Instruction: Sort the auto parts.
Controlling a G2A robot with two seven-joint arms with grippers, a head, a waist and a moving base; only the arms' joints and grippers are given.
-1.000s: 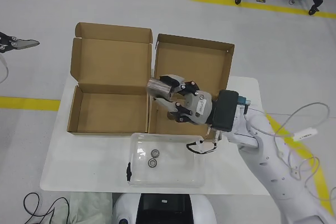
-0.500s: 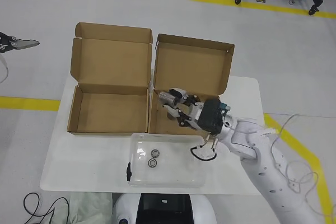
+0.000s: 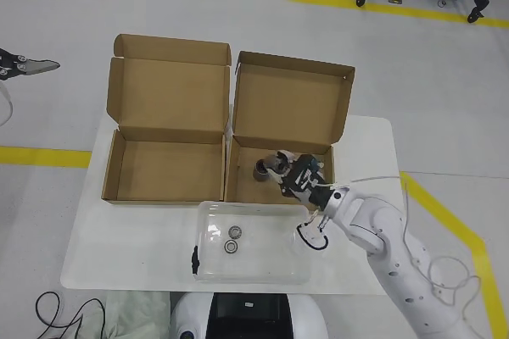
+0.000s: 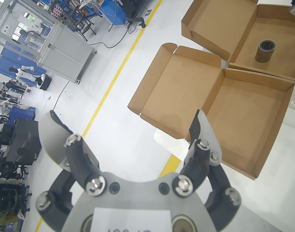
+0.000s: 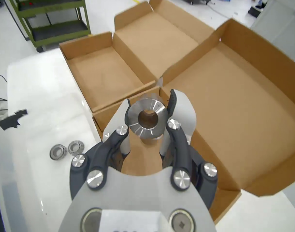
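My right gripper (image 5: 148,107) is shut on a shiny steel bushing (image 5: 147,119), well above the floor of the right cardboard box (image 3: 293,106). From above, the right gripper (image 3: 278,163) sits over about the middle of that box. A dark cylinder (image 3: 261,171) lies below its fingertips. In the left wrist view a dark cylinder (image 4: 265,51) stands upright on the box floor with nothing around it. It does not touch the held bushing. The left box (image 3: 165,169) is empty. My left gripper (image 4: 124,117) hangs open off the table's left side (image 3: 25,63).
A clear plastic tray (image 3: 297,254) at the table's front edge holds two small bearings (image 3: 235,230) (image 3: 231,247), also seen as bearings (image 5: 58,152) in the right wrist view. A black cable loop (image 3: 310,230) lies beside the tray. The white table (image 3: 365,144) is bare at the right.
My right gripper has come down from above the box lids toward the right box, still holding the steel bushing. The left arm has stayed where it was.
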